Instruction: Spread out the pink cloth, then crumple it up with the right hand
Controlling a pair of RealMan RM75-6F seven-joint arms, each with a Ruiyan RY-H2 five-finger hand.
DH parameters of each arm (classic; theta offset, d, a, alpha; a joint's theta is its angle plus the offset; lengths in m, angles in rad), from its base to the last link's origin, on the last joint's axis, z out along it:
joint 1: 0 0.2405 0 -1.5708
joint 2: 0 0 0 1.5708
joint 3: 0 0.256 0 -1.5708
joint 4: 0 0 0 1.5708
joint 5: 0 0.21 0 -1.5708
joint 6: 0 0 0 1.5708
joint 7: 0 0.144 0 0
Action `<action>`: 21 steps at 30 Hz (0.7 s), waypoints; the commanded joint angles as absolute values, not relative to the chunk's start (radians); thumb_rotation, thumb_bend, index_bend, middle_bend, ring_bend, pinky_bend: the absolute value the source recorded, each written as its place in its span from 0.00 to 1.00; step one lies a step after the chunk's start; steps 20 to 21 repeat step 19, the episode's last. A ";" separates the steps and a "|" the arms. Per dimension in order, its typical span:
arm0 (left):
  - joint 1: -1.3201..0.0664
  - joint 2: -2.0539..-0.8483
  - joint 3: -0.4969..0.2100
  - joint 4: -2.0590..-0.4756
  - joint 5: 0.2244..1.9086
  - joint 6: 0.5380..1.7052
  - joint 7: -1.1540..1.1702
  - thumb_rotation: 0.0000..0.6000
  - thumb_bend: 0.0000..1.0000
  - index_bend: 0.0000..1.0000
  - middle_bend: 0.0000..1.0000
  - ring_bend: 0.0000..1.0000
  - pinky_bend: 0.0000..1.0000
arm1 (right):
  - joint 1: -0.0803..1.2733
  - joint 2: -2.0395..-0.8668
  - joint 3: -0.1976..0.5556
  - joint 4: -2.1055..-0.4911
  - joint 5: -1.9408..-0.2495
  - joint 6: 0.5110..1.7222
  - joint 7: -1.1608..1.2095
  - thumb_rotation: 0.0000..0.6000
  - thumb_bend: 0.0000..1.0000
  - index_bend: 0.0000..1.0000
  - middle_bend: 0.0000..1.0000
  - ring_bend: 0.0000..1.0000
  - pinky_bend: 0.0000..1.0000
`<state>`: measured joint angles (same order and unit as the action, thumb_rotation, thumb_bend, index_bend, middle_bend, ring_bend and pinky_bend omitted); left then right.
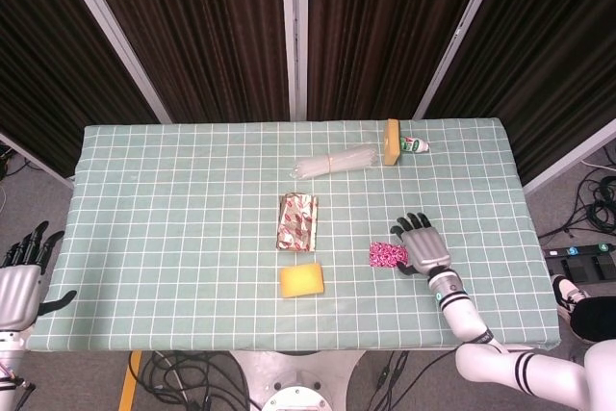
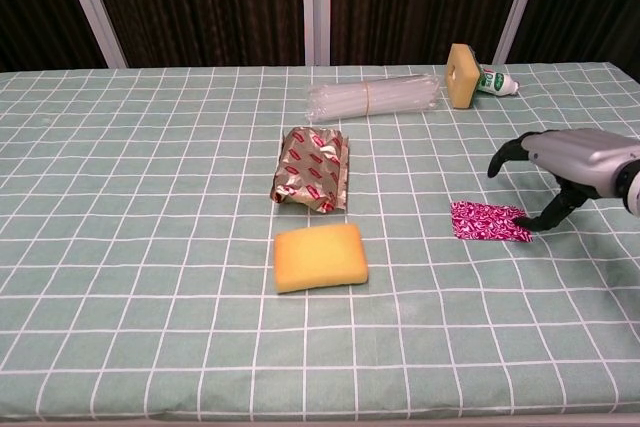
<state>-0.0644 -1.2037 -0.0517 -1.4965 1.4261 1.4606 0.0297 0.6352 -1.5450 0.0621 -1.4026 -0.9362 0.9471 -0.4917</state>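
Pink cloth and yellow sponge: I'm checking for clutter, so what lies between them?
Nothing: in the chest view only bare checked tablecloth runs from the yellow sponge to the pink cloth; the head view agrees.

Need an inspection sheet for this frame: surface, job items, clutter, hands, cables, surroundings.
Surface: table under green checked cover.
Job's things: pink cloth lying flat.
Clutter: yellow sponge, foil packet, clear tube bundle, sponge block, small bottle.
Hands: right hand beside the cloth, one fingertip at its right edge, holding nothing; left hand off the table, open.
Cables: on floor.
Surroundings: dark curtains.
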 commanded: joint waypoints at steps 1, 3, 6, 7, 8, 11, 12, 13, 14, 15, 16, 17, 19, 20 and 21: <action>-0.066 -1.204 -0.055 -1.497 1.425 1.461 0.031 1.00 0.06 0.17 0.10 0.10 0.17 | 0.590 -1.472 0.083 -1.450 -0.991 1.040 -0.436 0.84 0.22 0.21 0.11 0.00 0.00; -0.068 -1.205 -0.058 -1.498 1.422 1.461 0.035 1.00 0.06 0.17 0.10 0.10 0.17 | 0.556 -1.413 0.086 -1.491 -1.044 1.093 -0.380 0.85 0.22 0.19 0.11 0.00 0.00; -0.072 -1.208 -0.064 -1.504 1.417 1.461 0.045 1.00 0.06 0.17 0.10 0.10 0.17 | 0.500 -1.320 0.070 -1.556 -1.142 1.167 -0.287 0.85 0.22 0.12 0.07 0.00 0.00; -0.073 -1.208 -0.067 -1.508 1.416 1.463 0.051 1.00 0.06 0.17 0.10 0.10 0.17 | 0.475 -1.284 0.060 -1.582 -1.180 1.200 -0.254 0.84 0.22 0.11 0.06 0.00 0.00; -0.074 -1.209 -0.069 -1.511 1.415 1.465 0.056 1.00 0.06 0.17 0.10 0.10 0.17 | 0.457 -1.259 0.052 -1.598 -1.209 1.225 -0.231 0.84 0.22 0.10 0.05 0.00 0.00; -0.073 -1.211 -0.073 -1.522 1.411 1.472 0.068 1.00 0.06 0.17 0.10 0.10 0.17 | 0.394 -1.194 0.020 -1.645 -1.299 1.309 -0.161 0.85 0.22 0.08 0.04 0.00 0.00; -0.072 -1.212 -0.074 -1.526 1.409 1.473 0.072 1.00 0.06 0.17 0.10 0.10 0.17 | 0.377 -1.181 0.010 -1.655 -1.327 1.332 -0.143 0.85 0.22 0.07 0.04 0.00 0.00; -0.073 -1.212 -0.076 -1.530 1.407 1.474 0.075 1.00 0.06 0.17 0.10 0.10 0.17 | 0.357 -1.169 -0.004 -1.662 -1.354 1.356 -0.125 0.85 0.22 0.07 0.03 0.00 0.00; -0.074 -1.211 -0.078 -1.534 1.403 1.472 0.079 1.00 0.06 0.17 0.10 0.10 0.17 | 0.335 -1.159 -0.016 -1.671 -1.384 1.385 -0.109 0.85 0.22 0.07 0.03 0.00 0.00; -0.075 -1.211 -0.081 -1.538 1.399 1.471 0.083 1.00 0.06 0.17 0.10 0.10 0.17 | 0.320 -1.156 -0.024 -1.675 -1.405 1.406 -0.103 0.85 0.23 0.07 0.03 0.00 0.00; -0.076 -1.211 -0.082 -1.542 1.396 1.470 0.086 1.00 0.06 0.17 0.10 0.10 0.17 | 0.306 -1.154 -0.031 -1.678 -1.424 1.425 -0.097 0.85 0.22 0.07 0.03 0.00 0.00; -0.077 -1.211 -0.085 -1.547 1.393 1.470 0.089 1.00 0.06 0.17 0.10 0.10 0.17 | 0.289 -1.154 -0.039 -1.682 -1.445 1.448 -0.091 0.85 0.22 0.07 0.03 0.00 0.00; -0.077 -1.211 -0.085 -1.552 1.392 1.472 0.093 1.00 0.06 0.17 0.10 0.10 0.17 | 0.267 -1.154 -0.045 -1.689 -1.472 1.479 -0.081 0.85 0.22 0.07 0.03 0.00 0.00; -0.077 -1.211 -0.085 -1.552 1.392 1.472 0.093 1.00 0.06 0.17 0.10 0.10 0.17 | 0.267 -1.154 -0.045 -1.689 -1.472 1.479 -0.081 0.85 0.22 0.07 0.03 0.00 0.00; -0.077 -1.211 -0.085 -1.552 1.392 1.472 0.093 1.00 0.06 0.17 0.10 0.10 0.17 | 0.267 -1.154 -0.045 -1.689 -1.472 1.479 -0.081 0.85 0.22 0.07 0.03 0.00 0.00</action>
